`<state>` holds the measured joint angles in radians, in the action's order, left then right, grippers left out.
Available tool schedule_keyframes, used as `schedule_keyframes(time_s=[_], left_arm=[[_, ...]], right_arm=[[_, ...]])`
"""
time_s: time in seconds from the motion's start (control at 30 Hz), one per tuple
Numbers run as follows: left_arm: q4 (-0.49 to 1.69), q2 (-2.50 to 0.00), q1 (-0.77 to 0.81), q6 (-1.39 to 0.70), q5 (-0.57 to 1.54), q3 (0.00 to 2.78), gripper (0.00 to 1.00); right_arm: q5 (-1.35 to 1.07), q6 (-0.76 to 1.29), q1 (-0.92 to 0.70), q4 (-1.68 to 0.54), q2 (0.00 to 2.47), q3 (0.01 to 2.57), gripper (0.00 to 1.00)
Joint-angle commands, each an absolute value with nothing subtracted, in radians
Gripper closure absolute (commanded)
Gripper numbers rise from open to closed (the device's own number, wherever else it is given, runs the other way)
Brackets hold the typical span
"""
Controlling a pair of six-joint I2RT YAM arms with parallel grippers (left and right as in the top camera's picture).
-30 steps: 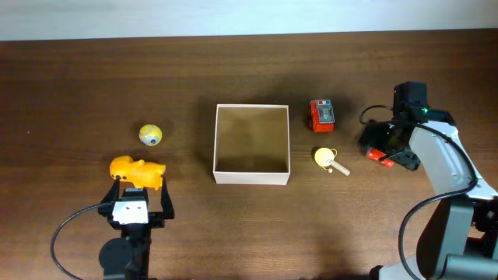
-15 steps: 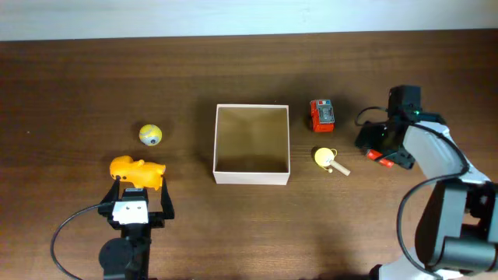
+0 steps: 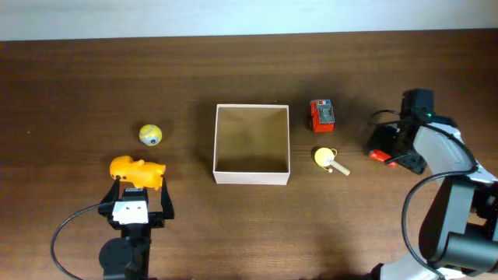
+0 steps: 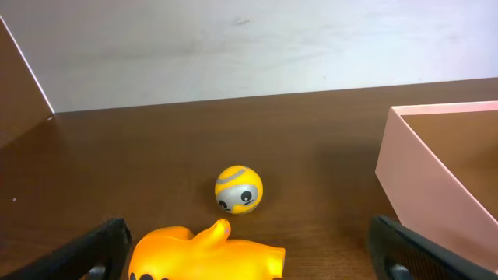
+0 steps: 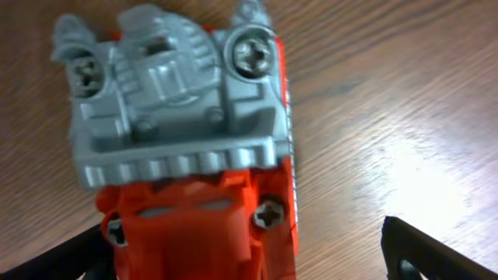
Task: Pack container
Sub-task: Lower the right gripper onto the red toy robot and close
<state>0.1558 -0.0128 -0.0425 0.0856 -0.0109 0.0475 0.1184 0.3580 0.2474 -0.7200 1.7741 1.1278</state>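
Observation:
The container (image 3: 251, 178) is a square white-walled box with a tan inside, empty, at the table's middle; its wall shows in the left wrist view (image 4: 424, 175). My left gripper (image 3: 141, 193) is open, just in front of an orange animal toy (image 3: 138, 169), which lies between the fingers in the left wrist view (image 4: 206, 253). My right gripper (image 3: 391, 148) is open around a red and grey toy (image 3: 378, 156), which fills the right wrist view (image 5: 183, 155). The right finger (image 5: 424, 249) stands apart from it.
A yellow and grey ball (image 3: 150, 134) lies left of the container and also shows in the left wrist view (image 4: 239, 188). A red block toy (image 3: 321, 114) and a yellow toy with a stick (image 3: 327, 159) lie just right of the container.
My right gripper has shifted a little to the right over the red and grey toy. The left arm and the other toys have not moved.

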Motion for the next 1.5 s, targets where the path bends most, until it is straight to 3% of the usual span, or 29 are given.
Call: schedule_keyframes(time_s=[0.0, 0.77, 1.27, 1.47], left_arm=[[0.155, -0.006, -0.049, 0.095, 0.001, 0.043, 0.01], [0.155, -0.006, -0.049, 0.095, 0.001, 0.043, 0.01], [0.155, -0.006, -0.049, 0.095, 0.001, 0.043, 0.01], [0.155, -0.006, -0.049, 0.095, 0.001, 0.043, 0.01]], right_arm=[[0.143, 0.344, 0.271, -0.715, 1.779, 1.126, 0.01], [0.132, 0.100, 0.271, -0.620, 1.780, 1.126, 0.03], [0.101, 0.101, 0.271, -0.620, 1.780, 1.126, 0.30], [0.101, 0.101, 0.271, -0.620, 1.780, 1.126, 0.33]])
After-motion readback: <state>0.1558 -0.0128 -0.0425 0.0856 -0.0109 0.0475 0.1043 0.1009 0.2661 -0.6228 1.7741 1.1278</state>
